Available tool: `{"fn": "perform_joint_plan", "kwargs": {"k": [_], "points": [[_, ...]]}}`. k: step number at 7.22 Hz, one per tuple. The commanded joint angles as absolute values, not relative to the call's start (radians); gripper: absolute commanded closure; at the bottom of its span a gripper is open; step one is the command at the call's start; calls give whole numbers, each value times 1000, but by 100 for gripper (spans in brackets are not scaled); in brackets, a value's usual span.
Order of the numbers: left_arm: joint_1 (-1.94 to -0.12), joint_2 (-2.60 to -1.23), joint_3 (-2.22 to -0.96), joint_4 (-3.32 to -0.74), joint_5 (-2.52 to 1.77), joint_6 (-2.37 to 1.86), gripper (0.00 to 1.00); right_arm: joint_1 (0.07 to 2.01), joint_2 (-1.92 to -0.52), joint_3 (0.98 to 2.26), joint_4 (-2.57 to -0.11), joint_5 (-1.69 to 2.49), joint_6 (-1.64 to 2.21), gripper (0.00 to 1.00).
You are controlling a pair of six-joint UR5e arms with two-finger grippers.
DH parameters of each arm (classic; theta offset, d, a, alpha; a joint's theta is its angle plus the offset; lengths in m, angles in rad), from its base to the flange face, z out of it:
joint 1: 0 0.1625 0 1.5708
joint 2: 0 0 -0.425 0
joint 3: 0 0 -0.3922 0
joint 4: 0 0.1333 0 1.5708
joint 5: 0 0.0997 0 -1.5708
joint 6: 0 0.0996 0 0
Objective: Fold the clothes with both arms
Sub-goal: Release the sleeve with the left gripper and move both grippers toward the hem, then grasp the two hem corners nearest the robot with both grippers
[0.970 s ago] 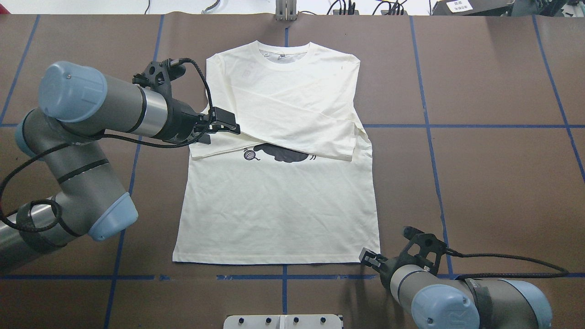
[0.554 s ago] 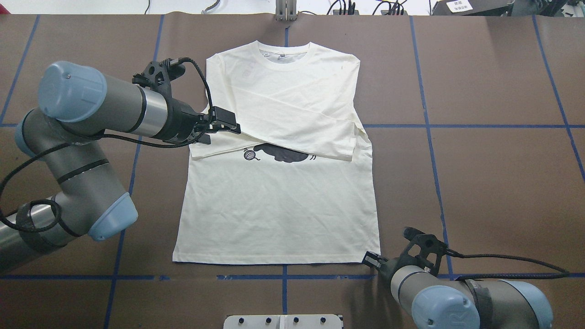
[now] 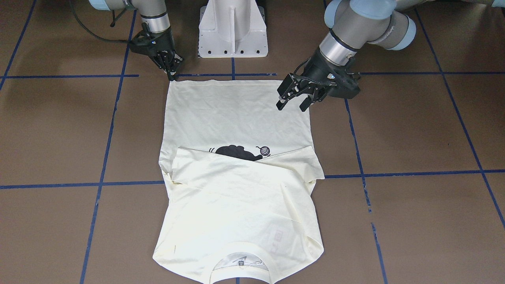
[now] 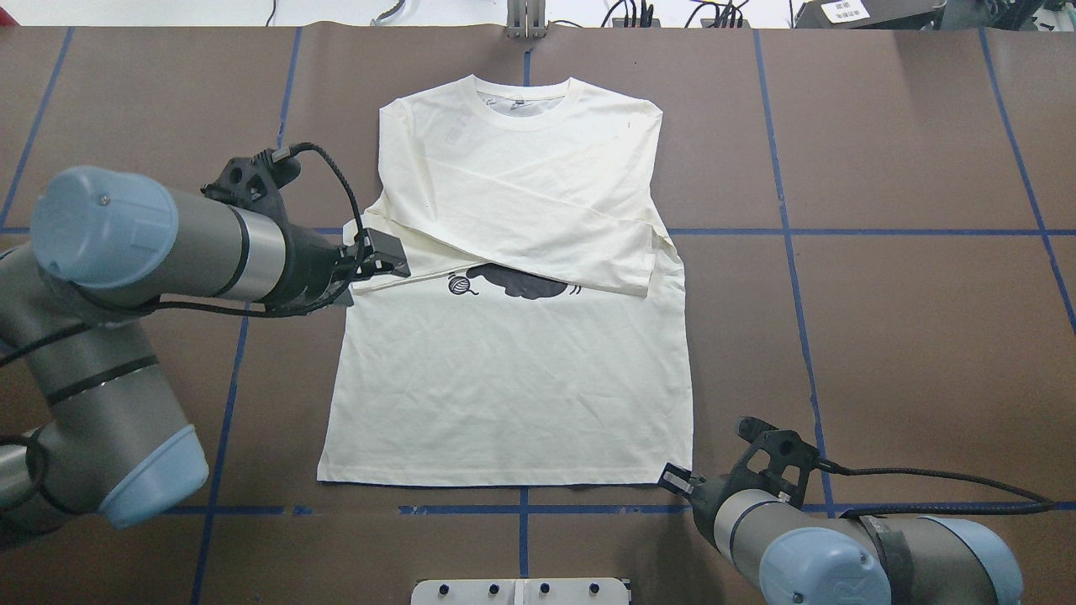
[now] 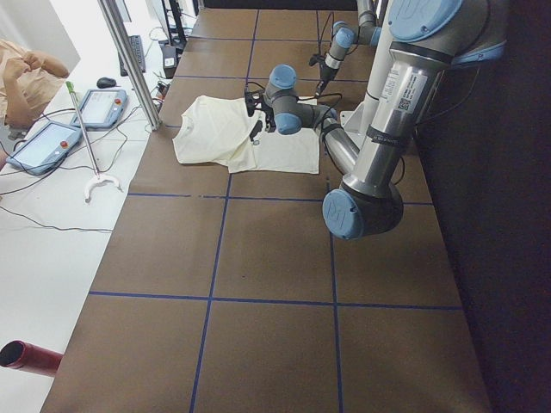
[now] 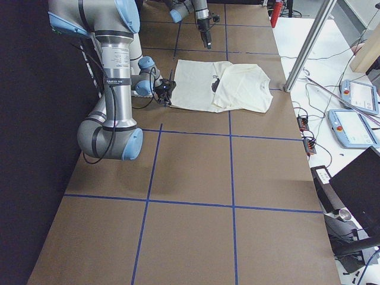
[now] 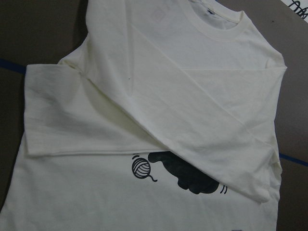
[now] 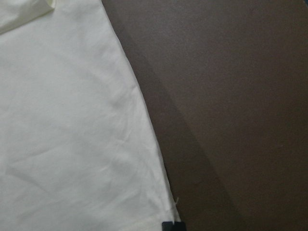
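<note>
The cream shirt [image 4: 513, 395] lies flat with its collar at the table's far side. Both sleeves are folded across the chest, and the black cat and yarn-ball print [image 4: 513, 284] shows below them. My left gripper [image 3: 291, 107] hovers open and empty over the shirt's left edge, near the folded sleeve cuff [image 4: 370, 281]. The left wrist view looks down on the crossed sleeves [image 7: 159, 96]; no fingers show in it. My right gripper [image 3: 171, 75] is down at the near right hem corner [image 4: 685, 479], its fingers drawn together on the corner. A fingertip [image 8: 167, 225] shows beside the hem edge.
The white pedestal base [image 3: 232, 29] stands behind the hem between the arms. Blue tape lines [image 4: 790, 232] grid the brown table. Beyond the far edge are a metal post [image 5: 129, 60], teach pendants [image 5: 52, 142] and a person [image 5: 26, 73]. A red cylinder [image 5: 30, 357] lies off the table.
My left arm has drawn back slightly toward the robot; its gripper is still over the shirt's left edge. The right gripper has closed on the hem corner.
</note>
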State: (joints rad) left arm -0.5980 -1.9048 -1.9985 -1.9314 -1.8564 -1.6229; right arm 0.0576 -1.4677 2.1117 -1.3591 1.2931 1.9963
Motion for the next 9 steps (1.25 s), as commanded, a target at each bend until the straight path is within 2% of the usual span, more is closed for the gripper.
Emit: {"fn": "perform_joint_plan", "kwargs": {"k": [1, 2, 5, 9], "points": [[-504, -1818, -2124, -1780, -1810, -1657, 22, 61, -1470, 2140, -1359, 1293, 1996, 100], [-415, -1760, -2120, -1778, -1739, -1711, 21, 61, -1471, 2154, -1359, 1313, 1990, 100], [-342, -1746, -2060, -1776, -1703, -1733, 22, 95, -1473, 2158, -1358, 1371, 1985, 100], [-319, -1749, -2014, -1776, -1712, -1732, 32, 97, -1476, 2160, -1358, 1368, 1985, 100]]}}
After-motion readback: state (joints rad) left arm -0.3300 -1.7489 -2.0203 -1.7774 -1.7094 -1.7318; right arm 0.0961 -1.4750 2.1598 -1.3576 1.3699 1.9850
